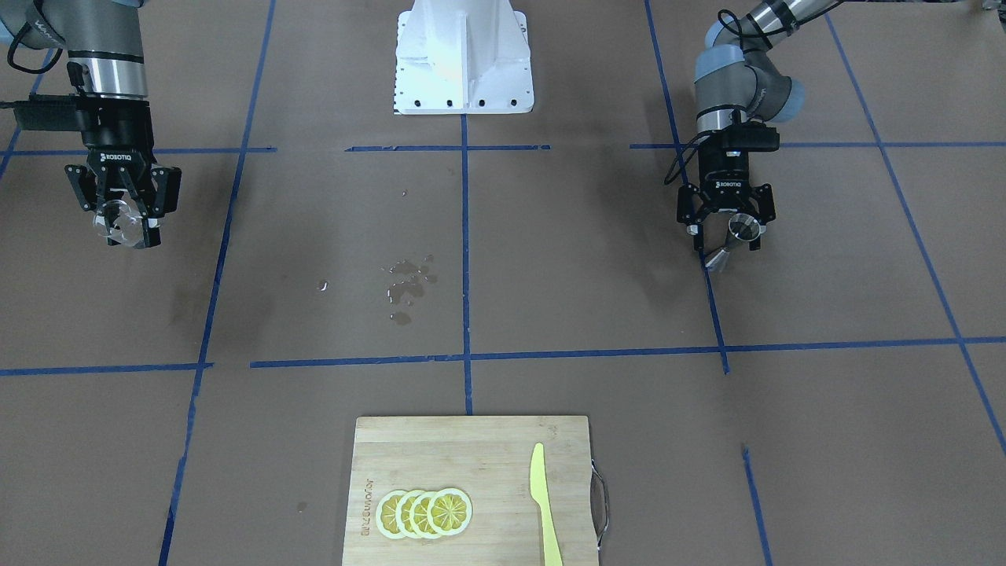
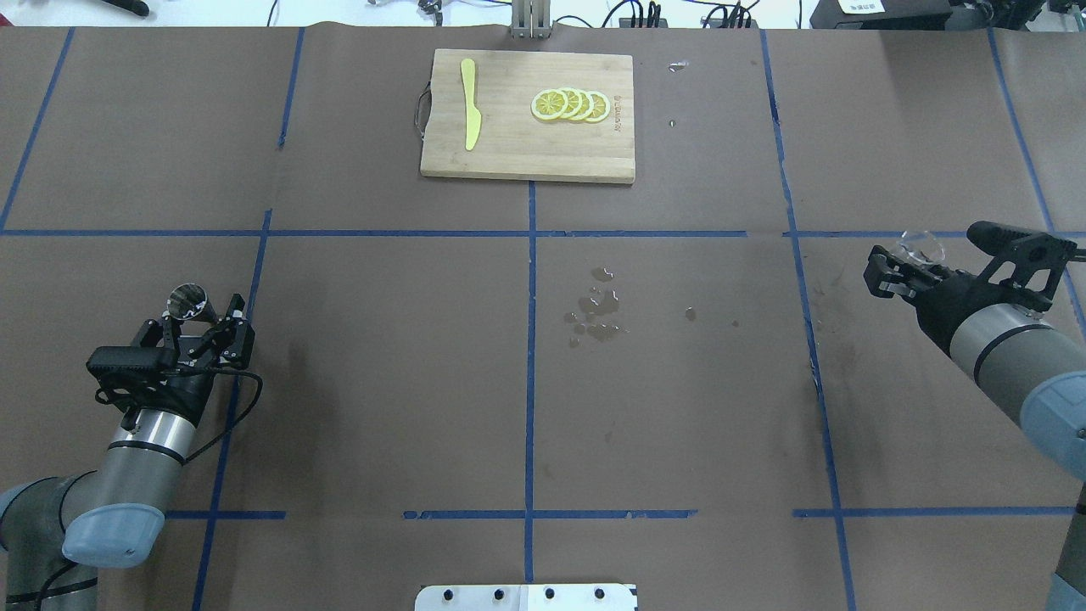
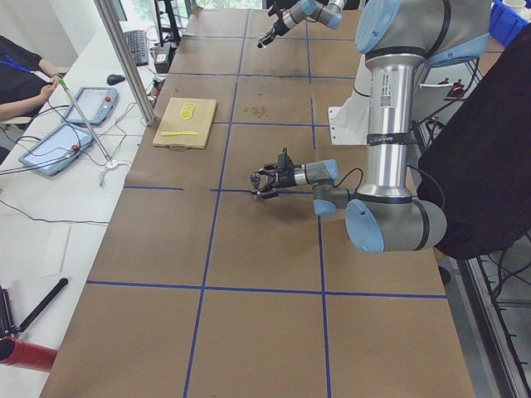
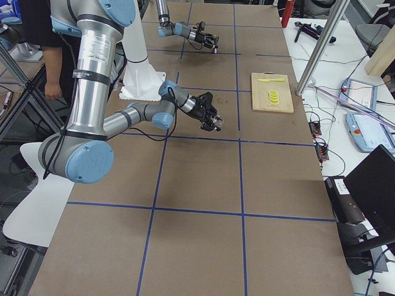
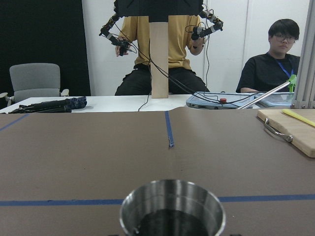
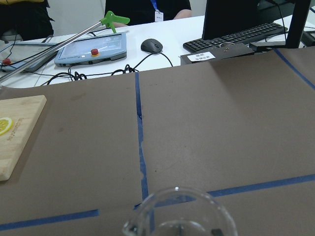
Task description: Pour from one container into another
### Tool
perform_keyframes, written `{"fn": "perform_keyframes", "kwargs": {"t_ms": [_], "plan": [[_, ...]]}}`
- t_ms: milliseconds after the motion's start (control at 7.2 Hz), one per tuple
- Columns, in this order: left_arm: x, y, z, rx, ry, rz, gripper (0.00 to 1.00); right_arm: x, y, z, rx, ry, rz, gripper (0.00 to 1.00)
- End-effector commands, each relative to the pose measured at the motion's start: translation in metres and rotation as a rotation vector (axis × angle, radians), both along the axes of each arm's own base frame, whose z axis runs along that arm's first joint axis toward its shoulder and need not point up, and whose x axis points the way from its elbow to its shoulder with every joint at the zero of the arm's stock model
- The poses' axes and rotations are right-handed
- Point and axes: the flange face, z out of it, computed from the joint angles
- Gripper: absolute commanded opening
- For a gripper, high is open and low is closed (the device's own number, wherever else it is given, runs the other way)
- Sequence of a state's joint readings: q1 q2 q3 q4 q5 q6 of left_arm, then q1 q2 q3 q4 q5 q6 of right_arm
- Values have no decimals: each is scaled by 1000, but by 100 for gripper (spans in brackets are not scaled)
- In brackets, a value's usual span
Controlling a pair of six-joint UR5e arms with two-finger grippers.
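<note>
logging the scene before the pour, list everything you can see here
cutting board: 1, light wood, table edge opposite the robot
lemon slices: 4, yellow, overlapping on the board
knife: 1, yellow, on the board beside the slices
spilled liquid: several drops, clear, mid-table
metal cup: 1, silver, standing on the table, robot's left side
glass: 1, clear, gripped, robot's right side
mounting base: 1, white, robot's table edge
left gripper: 1, black, open around the metal cup
right gripper: 1, black, shut on the glass

Silver cup (image 5: 172, 209), clear glass (image 6: 179, 216), brown table (image 1: 589, 275) gridded in blue tape (image 1: 465, 236), yellow knife (image 1: 542, 503)
</note>
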State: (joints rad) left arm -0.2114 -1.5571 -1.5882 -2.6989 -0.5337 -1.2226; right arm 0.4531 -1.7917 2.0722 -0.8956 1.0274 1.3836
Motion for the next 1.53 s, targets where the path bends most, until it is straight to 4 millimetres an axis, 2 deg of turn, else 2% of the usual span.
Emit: {"fn": "perform_keyframes", "kwargs": {"t_ms": [0, 139, 417, 556, 694, 833, 972, 1111, 1250, 1389], "plan": [[-15, 8, 2, -36, 5, 79, 100, -8, 6, 2, 11, 2, 11, 0], [-30, 13, 3, -54, -2, 111, 100, -14, 10, 7, 12, 4, 20, 0], [-37, 20, 16, -92, -20, 176, 100, -27, 20, 12, 23, 4, 29, 0], [-38, 24, 13, -113, -9, 228, 100, -32, 24, 16, 36, 17, 33, 0], [-50, 34, -5, -130, -3, 327, 100, -38, 28, 21, 47, 33, 33, 0], [-65, 41, -4, -146, -14, 359, 100, -40, 30, 23, 52, 39, 36, 0], [-74, 47, -12, -164, -8, 409, 100, -43, 32, 28, 56, 51, 35, 0], [-87, 54, -33, -192, -19, 454, 100, -49, 35, 37, 62, 68, 40, 0], [-102, 61, -52, -210, -17, 491, 100, -61, 43, 44, 51, 27, 71, 0], [-108, 63, -55, -214, -16, 500, 100, -73, 55, 51, 73, 42, 69, 0]]}}
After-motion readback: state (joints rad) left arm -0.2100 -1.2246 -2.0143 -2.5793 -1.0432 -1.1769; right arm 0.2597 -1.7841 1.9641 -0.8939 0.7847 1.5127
